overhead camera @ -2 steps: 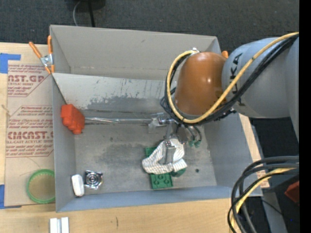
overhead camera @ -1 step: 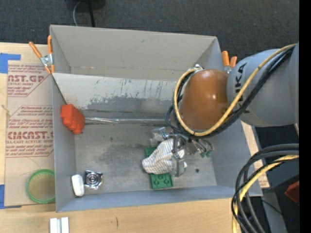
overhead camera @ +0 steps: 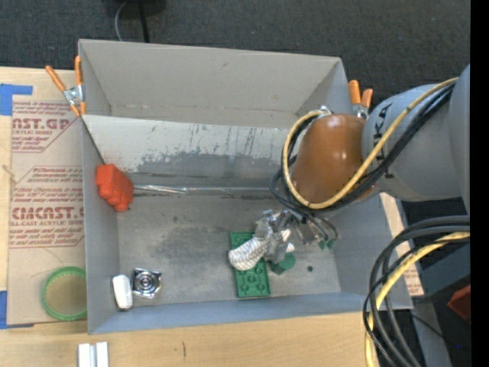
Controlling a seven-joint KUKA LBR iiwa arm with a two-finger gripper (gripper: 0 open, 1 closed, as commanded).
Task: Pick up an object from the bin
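Two small things lie near the bin's (overhead camera: 214, 75) front left corner: a white capsule (overhead camera: 122, 291) and, beside it, a silver metal piece (overhead camera: 145, 283). Right of them a green brick plate (overhead camera: 252, 283) lies flat, a white-grey woven bundle (overhead camera: 246, 254) overlapping its far edge. The gripper (overhead camera: 276, 234) sits at that bundle; whether it is clenched or released cannot be told. Farther back, an orange lump (overhead camera: 114, 187) rests by the left wall.
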